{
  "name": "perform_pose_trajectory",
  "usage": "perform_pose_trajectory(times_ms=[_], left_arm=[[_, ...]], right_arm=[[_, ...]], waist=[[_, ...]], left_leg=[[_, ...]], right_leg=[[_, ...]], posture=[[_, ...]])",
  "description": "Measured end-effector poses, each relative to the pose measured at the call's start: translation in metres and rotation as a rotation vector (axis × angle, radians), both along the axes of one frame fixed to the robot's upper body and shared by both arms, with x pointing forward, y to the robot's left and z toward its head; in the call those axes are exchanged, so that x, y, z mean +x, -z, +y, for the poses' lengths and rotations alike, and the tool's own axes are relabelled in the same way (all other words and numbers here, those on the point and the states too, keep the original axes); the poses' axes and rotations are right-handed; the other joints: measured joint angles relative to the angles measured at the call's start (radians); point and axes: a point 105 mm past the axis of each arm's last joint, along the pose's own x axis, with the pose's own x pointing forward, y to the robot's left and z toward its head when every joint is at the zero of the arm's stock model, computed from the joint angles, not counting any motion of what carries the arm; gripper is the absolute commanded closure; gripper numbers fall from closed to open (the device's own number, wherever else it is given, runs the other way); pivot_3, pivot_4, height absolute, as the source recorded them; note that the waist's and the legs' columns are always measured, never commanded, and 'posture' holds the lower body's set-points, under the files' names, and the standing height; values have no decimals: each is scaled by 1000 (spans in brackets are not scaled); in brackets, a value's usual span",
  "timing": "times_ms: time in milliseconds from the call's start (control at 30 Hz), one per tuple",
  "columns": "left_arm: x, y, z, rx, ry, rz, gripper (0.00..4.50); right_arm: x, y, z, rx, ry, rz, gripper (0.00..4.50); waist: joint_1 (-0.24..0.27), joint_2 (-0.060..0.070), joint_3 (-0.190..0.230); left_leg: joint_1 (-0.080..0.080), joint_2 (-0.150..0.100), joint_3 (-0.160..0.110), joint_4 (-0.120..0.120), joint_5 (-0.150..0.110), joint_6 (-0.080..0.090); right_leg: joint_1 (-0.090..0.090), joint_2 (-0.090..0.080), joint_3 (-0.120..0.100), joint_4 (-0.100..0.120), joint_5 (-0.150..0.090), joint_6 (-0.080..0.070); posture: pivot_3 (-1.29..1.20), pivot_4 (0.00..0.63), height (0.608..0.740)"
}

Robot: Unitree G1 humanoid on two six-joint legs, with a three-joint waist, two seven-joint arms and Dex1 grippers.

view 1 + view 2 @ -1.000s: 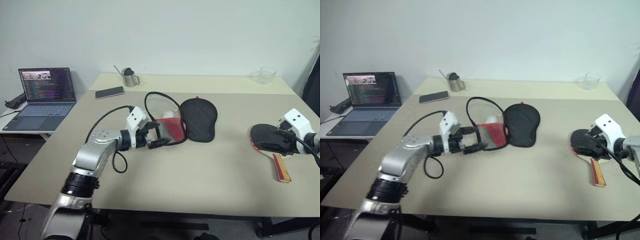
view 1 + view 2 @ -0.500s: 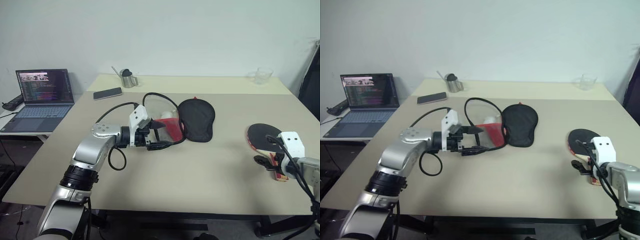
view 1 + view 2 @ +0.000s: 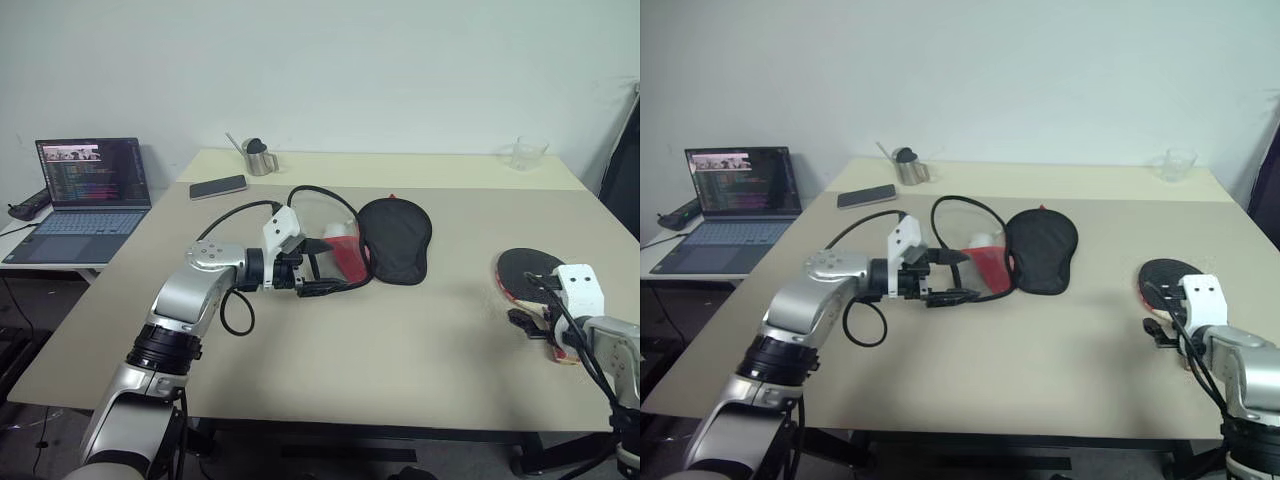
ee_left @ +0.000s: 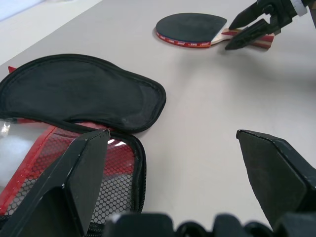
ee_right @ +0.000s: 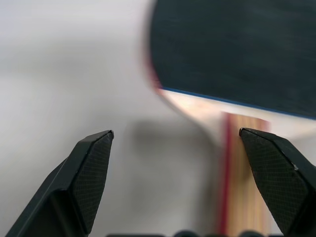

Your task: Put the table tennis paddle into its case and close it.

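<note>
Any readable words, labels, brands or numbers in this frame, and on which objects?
None can be read.
Laptop screen: rows of text, too small to read.
Table tennis paddle: pale marks along its red edge, too blurred to read.
Case: no print shows.
Phone: dark screen, no text.

Spread right pincer [image 5: 180, 185] over paddle [image 5: 237, 59], seemingly untouched.

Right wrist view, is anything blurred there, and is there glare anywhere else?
Right wrist view: the table tennis paddle is soft and smeared along its edge, while the fingertips are sharp. Left wrist view: bright glare patches on the case, at its clear panel.
</note>
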Motion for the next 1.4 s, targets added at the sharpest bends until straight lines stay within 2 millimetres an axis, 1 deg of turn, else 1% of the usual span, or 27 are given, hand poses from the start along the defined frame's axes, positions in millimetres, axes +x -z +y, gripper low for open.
perform_pose_trajectory(times_ms=[167, 200, 267, 333, 433, 567, 833, 933, 1033, 1067, 1200, 1400], left_arm=[[2, 2, -2, -9, 8, 7, 18], [3, 3, -3, -13, 10, 9, 18], [4, 4, -6, -16, 13, 9, 18], [5, 2, -10, -24, 24, 1, 18], [5, 1, -12, -21, 30, -3, 18], [5, 1, -12, -19, 32, -3, 18], [4, 3, -10, -14, 18, -2, 18], [3, 4, -9, -10, 10, 2, 0], [3, 3, -9, -11, 3, -5, 0], [3, 2, -10, -11, 4, -8, 0], [3, 1, -10, -11, -3, -11, 0], [4, 3, -6, -6, -25, -8, 0]], right_arm=[[-7, -10, -13, -21, 78, -29, 0], [-8, -9, -18, -25, 112, -27, 0], [-6, 1, -25, 9, 165, -11, 0], [-3, 17, -24, 55, 181, 18, 0], [9, 20, -24, 93, 188, -3, 0], [21, 24, -20, 119, 180, -22, 0], [36, 27, -6, 117, 149, -33, 0], [46, 28, 3, 121, 133, -39, 611], [57, 27, 16, 121, 110, -49, 1609], [59, 27, 19, 120, 106, -50, 2013], [64, 27, 28, 114, 88, -54, 3354], [67, 24, 32, 116, 89, -56, 3399]], waist=[[-7, 0, 0], [-7, 0, 0], [-9, 0, 0], [-10, 0, 0], [-21, -1, -1], [-35, -2, -1], [-45, -4, -2], [-57, -7, -3], [-64, -7, -3], [-64, -7, -3], [-64, -7, -3], [-65, -7, -3]], left_leg=[[0, 0, 0, 0, 0, 0], [1, 0, 1, 0, 0, 0], [1, 1, 2, 0, 0, 0], [1, 1, 2, 0, 0, 0], [5, 2, 5, -1, -1, 2], [14, 3, 5, -1, -3, 5], [21, 7, 13, -1, -3, 5], [24, 10, 21, -2, -3, 5], [26, 17, 28, -2, -3, 5], [27, 19, 29, -2, -3, 5], [28, 22, 30, -2, -3, 5], [27, 22, 31, -3, -3, 5]], right_leg=[[0, 0, 0, 0, 0, 0], [0, 1, 1, 0, 0, 0], [0, 1, 1, 1, 0, 0], [0, 1, 2, 1, 0, 0], [2, 2, 5, 1, 0, 0], [11, 3, 5, 0, 0, 0], [12, 11, 18, 0, 3, 2], [12, 14, 23, 0, 4, 4], [12, 20, 27, -3, 7, 5], [12, 22, 28, -4, 9, 4], [12, 26, 29, -4, 10, 2], [11, 26, 30, -4, 10, 2]], posture=[[0, 150, 740], [0, 150, 740], [0, 150, 740], [0, 150, 740], [0, 150, 740], [0, 150, 740], [0, 150, 740], [0, 150, 740], [0, 150, 740], [0, 150, 740], [0, 150, 740], [0, 150, 740]])
